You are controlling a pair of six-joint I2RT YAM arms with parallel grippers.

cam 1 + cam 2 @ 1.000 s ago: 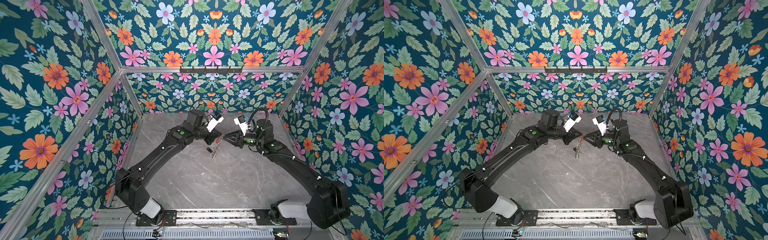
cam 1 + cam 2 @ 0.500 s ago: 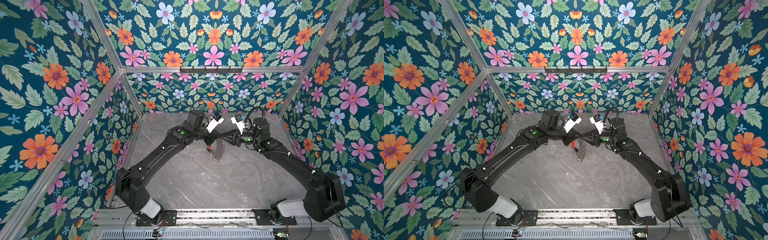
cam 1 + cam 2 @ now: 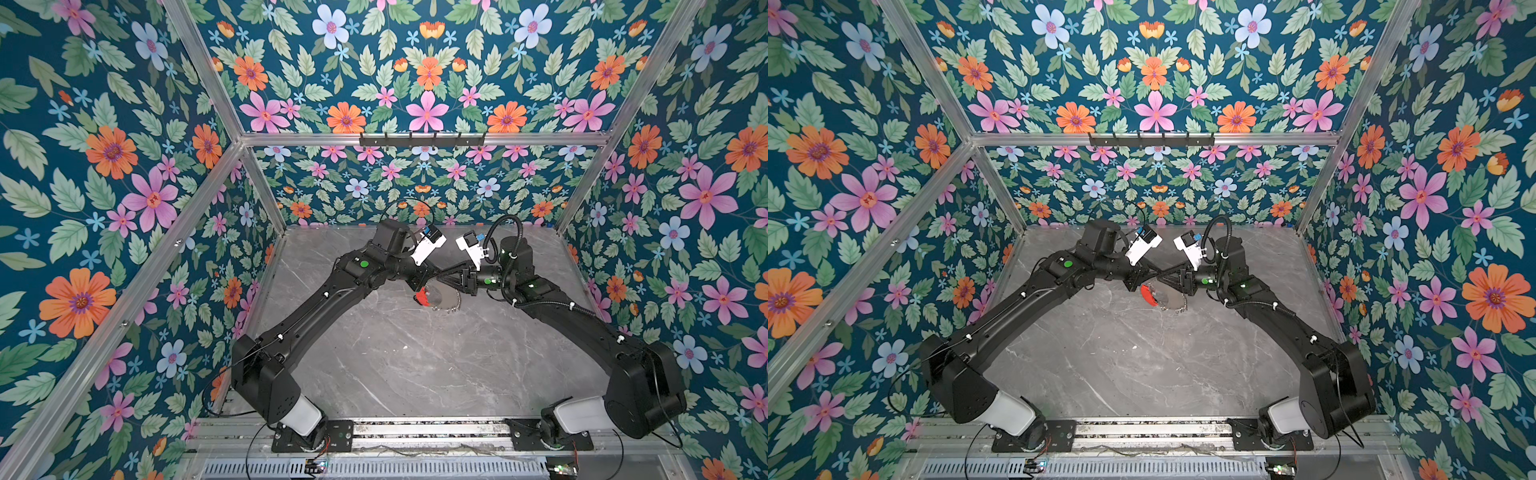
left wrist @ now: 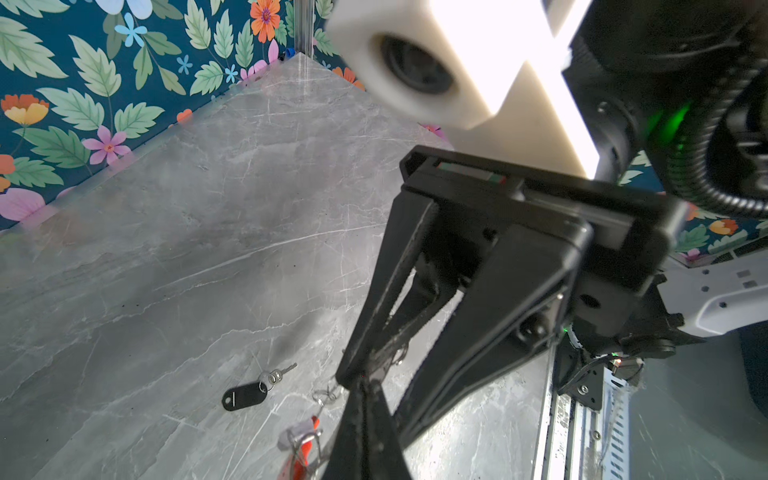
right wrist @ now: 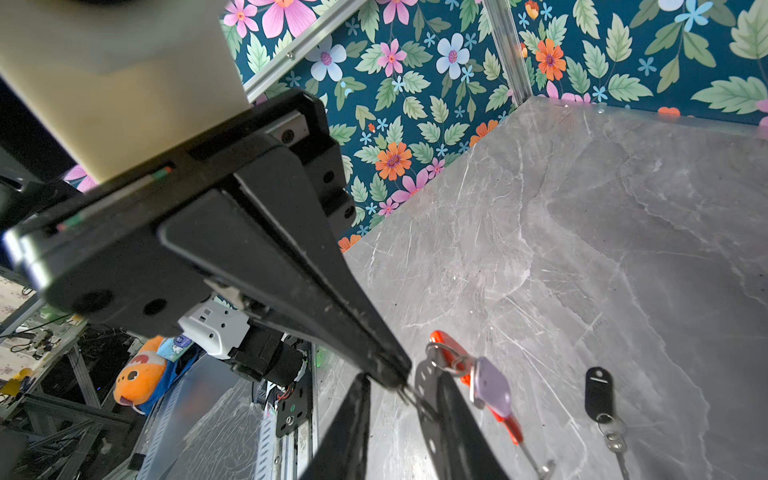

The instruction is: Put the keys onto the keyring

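Red arc [image 5: 446, 353] of the keyring [image 3: 452, 306] is now seen broadside in both top views; a second ago the hoop was hung edge-on. The fingers of the left hand [image 5: 397, 376] are kept pressed together on the hoop's thin wire. The right hand [image 3: 441, 277] was held short of the left hand's tip a second ago. Now it is brought in against that tip, its fingers narrowed yet partly spread, set either side of it. No pinch on the wire can be made out. The lilac key [image 5: 492, 388] is carried on the red arc, just beyond the left hand's tip: judged done. The black key [image 5: 598, 395] is left flat on the surface [image 5: 623, 199], farther out past the lilac key, apart from the hoop. A second grip is judged to be in preparation, so the hoop can be steadied or opened for the black key.
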